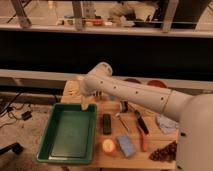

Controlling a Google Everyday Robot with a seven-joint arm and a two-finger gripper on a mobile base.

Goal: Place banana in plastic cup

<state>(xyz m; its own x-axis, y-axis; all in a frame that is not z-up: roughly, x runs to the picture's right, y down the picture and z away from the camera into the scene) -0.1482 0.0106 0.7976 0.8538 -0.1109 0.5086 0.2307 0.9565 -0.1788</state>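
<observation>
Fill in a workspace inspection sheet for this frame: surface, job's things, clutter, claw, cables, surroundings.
Surface: light wooden table, crowded.
Job's things: small pale-yellow banana, seemingly at the back left; blue-grey plastic cup not made out.
Clutter: green rectangular plastic tray, black rectangular block, round orange-yellow fruit, blue sponge, red-handled tool, dark grapes, red bowl.
Claw: open, under the white arm's far end, behind the tray's back right corner.
Cables: black floor cables, left.
Surroundings: dark wall, railed shelf.
</observation>
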